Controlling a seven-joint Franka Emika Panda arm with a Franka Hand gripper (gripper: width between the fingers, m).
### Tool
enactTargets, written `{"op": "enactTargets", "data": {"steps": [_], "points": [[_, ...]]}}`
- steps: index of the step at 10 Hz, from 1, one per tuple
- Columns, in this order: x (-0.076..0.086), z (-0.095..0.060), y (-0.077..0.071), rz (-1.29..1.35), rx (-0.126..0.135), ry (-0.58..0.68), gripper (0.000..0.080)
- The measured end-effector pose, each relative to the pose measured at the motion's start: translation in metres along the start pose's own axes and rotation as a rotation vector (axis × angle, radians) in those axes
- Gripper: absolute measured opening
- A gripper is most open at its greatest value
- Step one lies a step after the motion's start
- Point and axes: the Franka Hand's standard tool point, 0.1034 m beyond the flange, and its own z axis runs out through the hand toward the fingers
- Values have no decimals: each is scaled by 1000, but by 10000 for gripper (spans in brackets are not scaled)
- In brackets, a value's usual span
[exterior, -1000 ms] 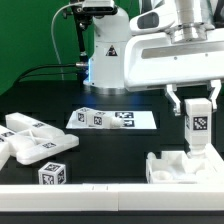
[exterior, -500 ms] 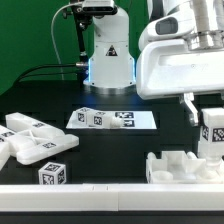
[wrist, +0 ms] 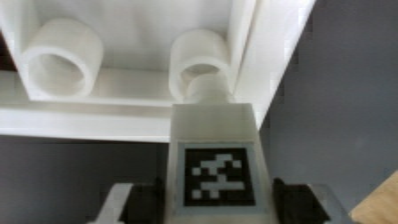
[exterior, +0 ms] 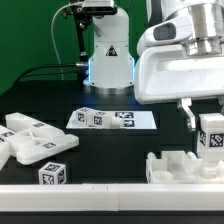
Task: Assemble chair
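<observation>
Count, ext. view: 1 arm [exterior: 170, 65], 1 gripper [exterior: 210, 124], 1 marker board [exterior: 113, 119] flat on the black table [exterior: 110, 150], approx 4 tags on it.

Chair not built; parts sit in 3 spots:
- Ext. view's left: pile of flat pieces [exterior: 28, 140], at least 2. They overlap, so can't split the count further.
- 1 tagged block [exterior: 55, 173] just in front of that pile, tags on 3 visible faces.
- Ext. view's right, near front edge: 1 socketed piece [exterior: 183, 166] on the table.
- 1 post [exterior: 211, 142] directly over the socketed piece, upright, tag facing the camera.

Wrist view: 2 round sockets [wrist: 64, 62] side by side in the socketed piece [wrist: 125, 105]. The post's [wrist: 217, 135] far end lies over the rim of 1 of them. Seated or just above it, can't tell.

Arm pose: reaches fwd from the base at the back toward ext. view's right, wrist pointing down at a slant over the socketed piece.

Gripper [wrist: 217, 205]: fingers [wrist: 128, 205] part-closed, 1 each side of the post, clamped on its flat sides by the tagged end. Post is held. Nothing else in the grip.
</observation>
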Motion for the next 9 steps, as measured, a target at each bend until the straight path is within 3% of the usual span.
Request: {"op": "enactTargets", "data": {"steps": [9], "points": [[-6, 7, 4, 0, -9, 16, 285]]}}
